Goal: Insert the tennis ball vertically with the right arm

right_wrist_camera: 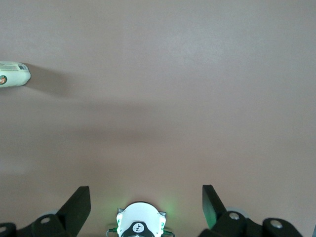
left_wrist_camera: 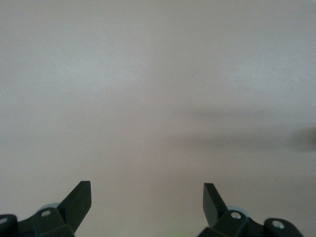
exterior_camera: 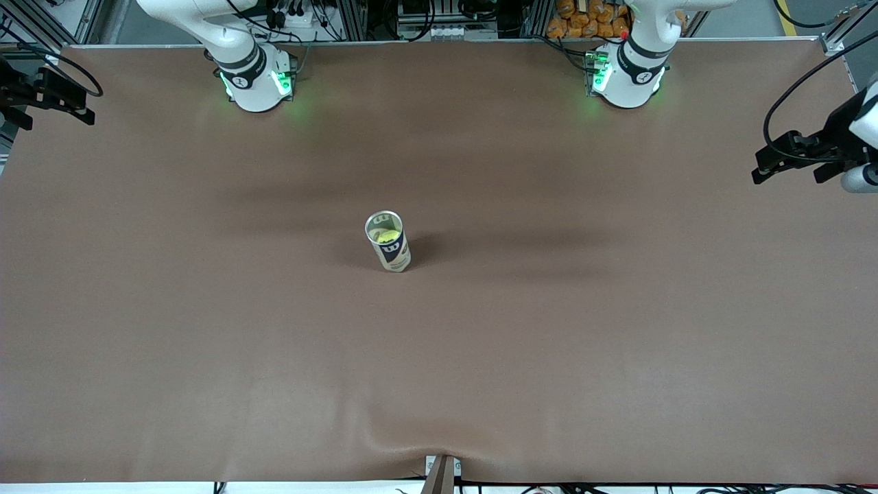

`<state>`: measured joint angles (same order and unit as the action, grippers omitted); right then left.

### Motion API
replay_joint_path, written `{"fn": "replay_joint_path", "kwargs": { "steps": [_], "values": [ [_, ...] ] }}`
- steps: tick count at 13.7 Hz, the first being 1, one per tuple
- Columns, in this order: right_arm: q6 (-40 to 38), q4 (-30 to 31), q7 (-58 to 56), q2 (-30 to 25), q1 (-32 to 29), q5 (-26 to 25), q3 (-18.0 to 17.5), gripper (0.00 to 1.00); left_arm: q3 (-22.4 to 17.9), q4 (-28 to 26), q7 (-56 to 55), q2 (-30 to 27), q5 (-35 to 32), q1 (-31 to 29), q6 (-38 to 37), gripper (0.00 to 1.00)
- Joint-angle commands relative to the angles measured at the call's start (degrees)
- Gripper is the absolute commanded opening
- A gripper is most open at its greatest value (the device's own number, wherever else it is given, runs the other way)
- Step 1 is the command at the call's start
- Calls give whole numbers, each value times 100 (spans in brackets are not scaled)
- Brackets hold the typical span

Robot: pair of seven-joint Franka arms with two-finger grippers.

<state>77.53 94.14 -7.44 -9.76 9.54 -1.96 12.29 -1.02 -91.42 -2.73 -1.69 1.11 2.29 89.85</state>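
Observation:
A tennis ball can [exterior_camera: 394, 255] stands upright in the middle of the table with its top open. A yellow tennis ball [exterior_camera: 386, 237] sits inside it, just below the rim. The can also shows at the edge of the right wrist view [right_wrist_camera: 13, 74]. My right gripper [exterior_camera: 51, 99] is up in the air over the table edge at the right arm's end, open and empty [right_wrist_camera: 146, 197]. My left gripper [exterior_camera: 789, 161] is raised over the table edge at the left arm's end, open and empty [left_wrist_camera: 147, 197], with only bare table under it.
The brown table mat [exterior_camera: 439, 357] has a slight wrinkle at its near edge. The right arm's base [exterior_camera: 255, 81] and the left arm's base [exterior_camera: 625, 79] stand along the table's back edge. The right arm's base also shows between the fingers in the right wrist view [right_wrist_camera: 140, 224].

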Motion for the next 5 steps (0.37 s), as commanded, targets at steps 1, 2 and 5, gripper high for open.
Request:
{"fn": "replay_joint_path", "kwargs": {
  "steps": [1, 2, 5],
  "values": [
    [-45, -71, 6, 36, 57, -120, 10, 100, 23, 107, 9, 46, 3, -35, -38, 100],
    [-45, -71, 6, 36, 57, -120, 10, 100, 23, 107, 9, 46, 4, -44, -47, 100],
    [-54, -71, -12, 36, 39, -120, 10, 100, 41, 107, -8, 28, -23, -26, -82, 100]
  ]
}}
